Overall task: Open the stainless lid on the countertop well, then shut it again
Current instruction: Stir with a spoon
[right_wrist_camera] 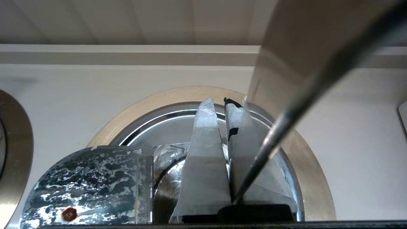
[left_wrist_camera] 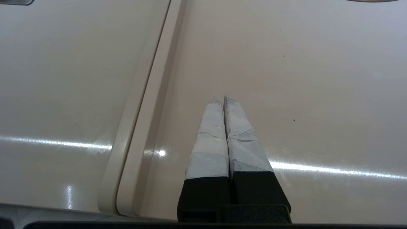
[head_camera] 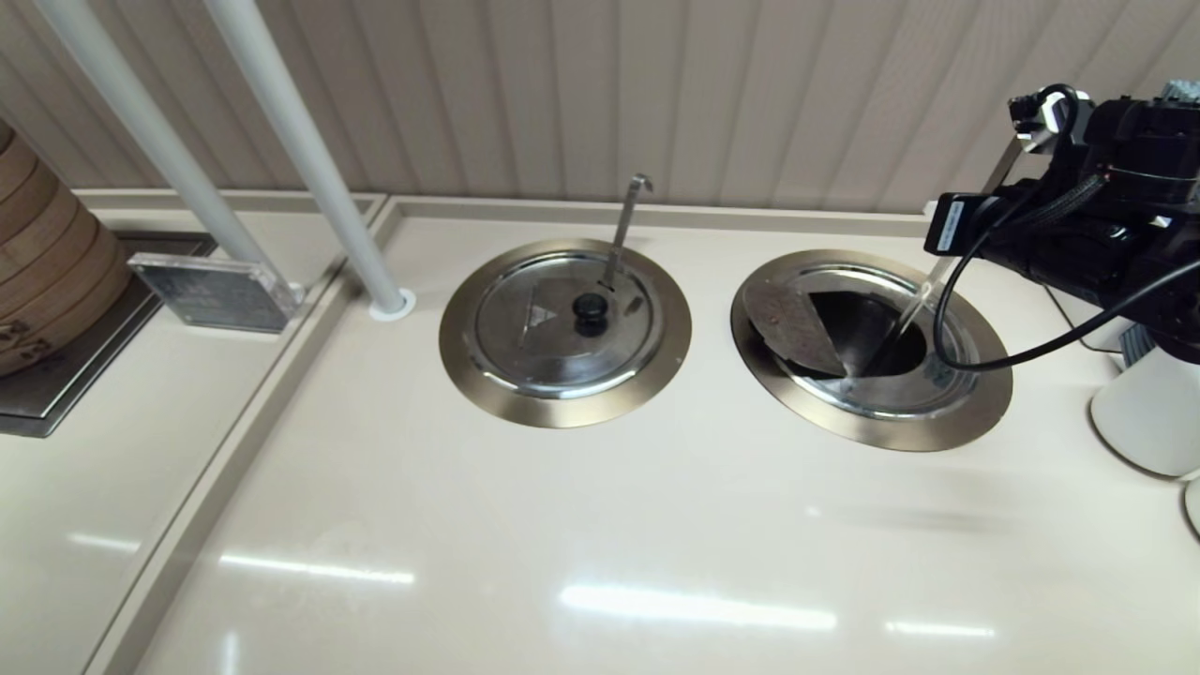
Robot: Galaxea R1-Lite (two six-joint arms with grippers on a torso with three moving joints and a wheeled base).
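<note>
The stainless lid [head_camera: 792, 328] is folded open at its hinge. Its wet, mottled underside [right_wrist_camera: 86, 184] faces up on the left half of the countertop well [head_camera: 984, 412], and the black knob is hidden. The dark opening [head_camera: 867, 337] shows beside it. The straight flat-tipped ladle handle [head_camera: 937, 281] leans out toward my right arm [head_camera: 1106, 206]. My right gripper [right_wrist_camera: 218, 105] hangs over the well's bronze ring [right_wrist_camera: 314, 178], shut on the ladle handle [right_wrist_camera: 286, 47]. My left gripper [left_wrist_camera: 220, 98] is shut over bare countertop, out of the head view.
The twin well with its closed lid [head_camera: 562, 319] and hook-tipped ladle handle [head_camera: 626, 220] lies to the left. A white pole [head_camera: 309, 159] rises from the counter. Further left are a clear sign block [head_camera: 211, 291] and bamboo steamers [head_camera: 47, 262]. A white vessel [head_camera: 1144, 412] stands at the right edge.
</note>
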